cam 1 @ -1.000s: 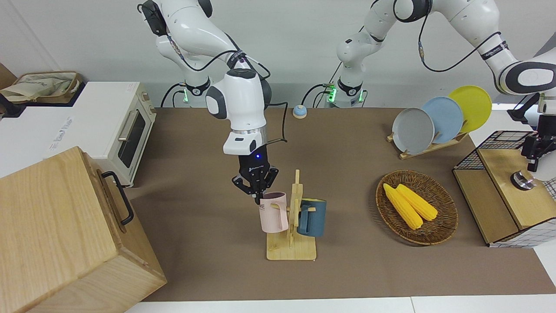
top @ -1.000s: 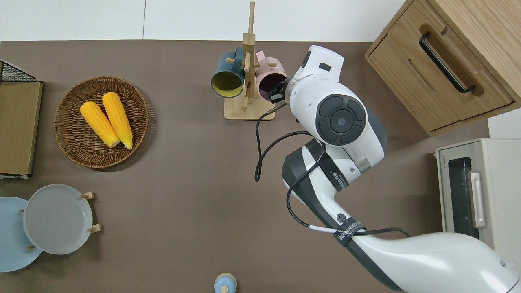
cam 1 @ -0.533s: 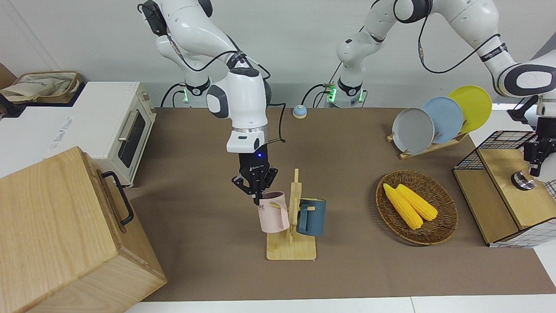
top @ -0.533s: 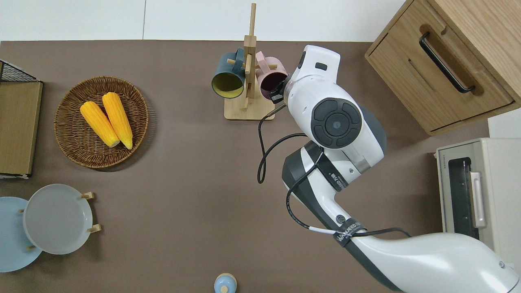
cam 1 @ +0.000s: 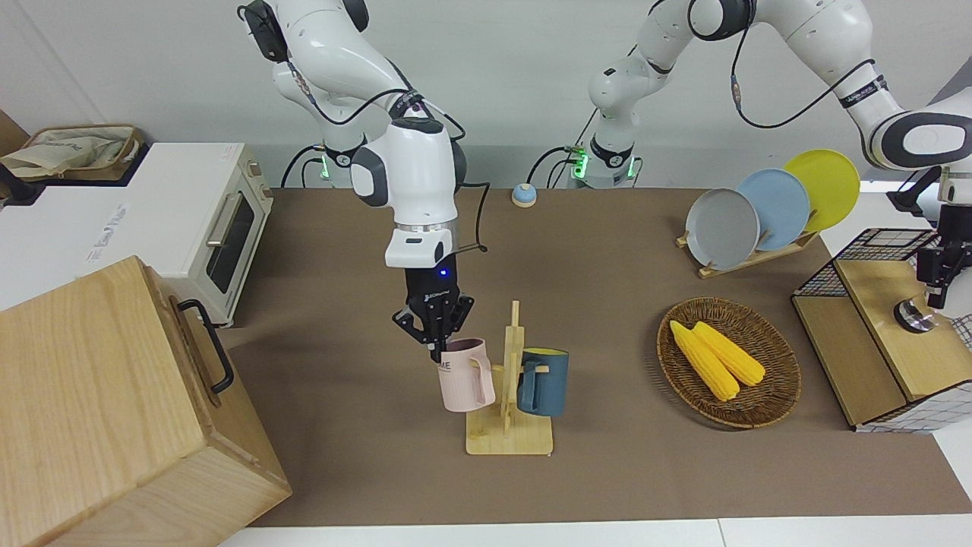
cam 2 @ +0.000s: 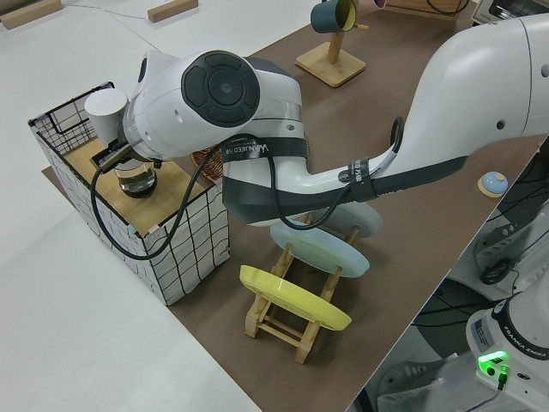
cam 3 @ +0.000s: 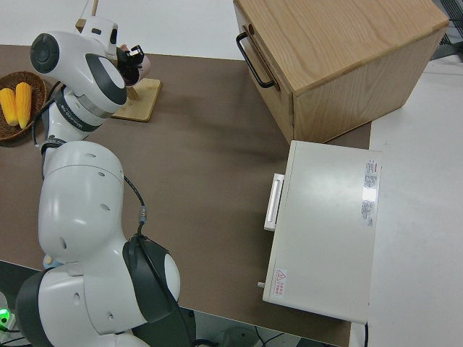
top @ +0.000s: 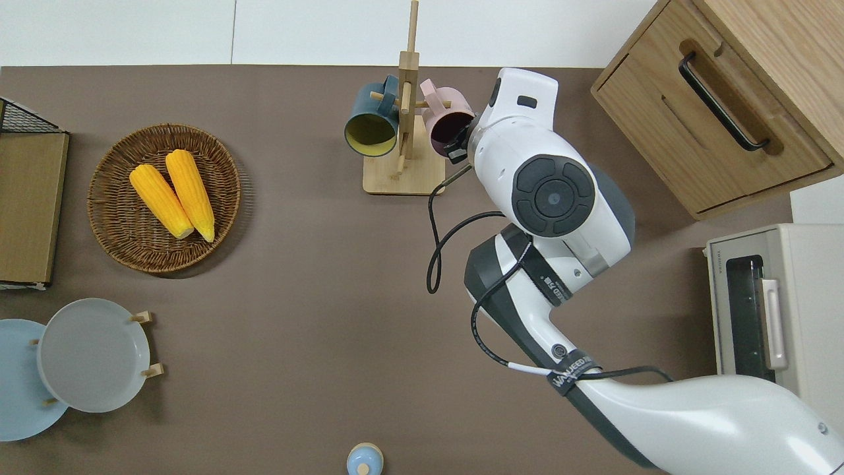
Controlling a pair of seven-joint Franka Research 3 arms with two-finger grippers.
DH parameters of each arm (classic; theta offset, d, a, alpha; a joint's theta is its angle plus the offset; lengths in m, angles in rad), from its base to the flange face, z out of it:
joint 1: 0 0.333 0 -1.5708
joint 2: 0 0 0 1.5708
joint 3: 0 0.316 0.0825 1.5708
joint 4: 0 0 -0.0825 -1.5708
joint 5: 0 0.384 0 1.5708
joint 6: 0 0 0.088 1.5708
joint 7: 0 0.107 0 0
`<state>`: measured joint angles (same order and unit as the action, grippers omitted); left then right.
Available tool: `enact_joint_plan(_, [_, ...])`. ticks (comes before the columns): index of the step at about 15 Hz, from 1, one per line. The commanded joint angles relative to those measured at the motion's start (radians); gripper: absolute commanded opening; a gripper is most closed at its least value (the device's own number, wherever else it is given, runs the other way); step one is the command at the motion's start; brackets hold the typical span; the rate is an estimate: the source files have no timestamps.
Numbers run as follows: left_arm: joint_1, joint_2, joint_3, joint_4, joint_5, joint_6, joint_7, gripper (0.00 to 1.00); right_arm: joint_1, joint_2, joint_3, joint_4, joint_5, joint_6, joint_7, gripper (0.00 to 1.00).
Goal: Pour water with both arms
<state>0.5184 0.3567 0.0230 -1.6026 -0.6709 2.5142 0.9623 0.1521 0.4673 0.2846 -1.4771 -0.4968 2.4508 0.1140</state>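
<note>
My right gripper [cam 1: 435,351] is shut on the rim of a pink mug [cam 1: 465,376] and holds it beside the wooden mug rack [cam 1: 510,439], toward the right arm's end of the table. The mug's handle is at the tip of a peg. The pink mug [top: 447,119] and the right gripper [top: 460,141] also show in the overhead view. A dark blue mug [cam 1: 543,382] hangs on the rack's opposite peg. My left gripper [cam 1: 935,287] is closed on a glass of water [cam 2: 135,178] on the wooden shelf [cam 1: 888,334] of a wire crate.
A wicker basket [cam 1: 767,410] with two corn cobs sits between the rack and the crate. A plate stand [cam 1: 748,258] holds three plates. A wooden cabinet [cam 1: 99,410] and a toaster oven [cam 1: 205,220] stand at the right arm's end. A small blue bell [cam 1: 523,195] is near the robots.
My right gripper has drawn the pink mug along its peg away from the rack's post, toward the right arm's end. The left gripper has closed on the glass.
</note>
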Motion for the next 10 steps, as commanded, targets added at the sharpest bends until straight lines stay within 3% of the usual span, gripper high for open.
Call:
enact_joint_plan(1, [-0.018,-0.016,0.006,0.021,0.042,0.011,-0.092,0.0,-0.032,-0.018,0.022,-0.003,-0.022,-0.003,-0.027,0.0])
enact_joint_plan(3, [-0.024,-0.033,0.0,0.021,0.123,0.009,-0.177,0.0,-0.036,-0.027,0.022,-0.009,-0.016,-0.003,-0.045,0.0])
enact_joint_plan(5, [-0.029,-0.05,-0.003,0.023,0.178,0.003,-0.237,0.0,-0.052,-0.048,0.024,-0.038,-0.016,-0.003,-0.051,0.0])
enact_joint_plan(10, [-0.037,-0.077,0.003,0.062,0.211,-0.082,-0.292,0.0,-0.101,-0.09,0.05,-0.087,-0.014,-0.003,-0.077,0.0])
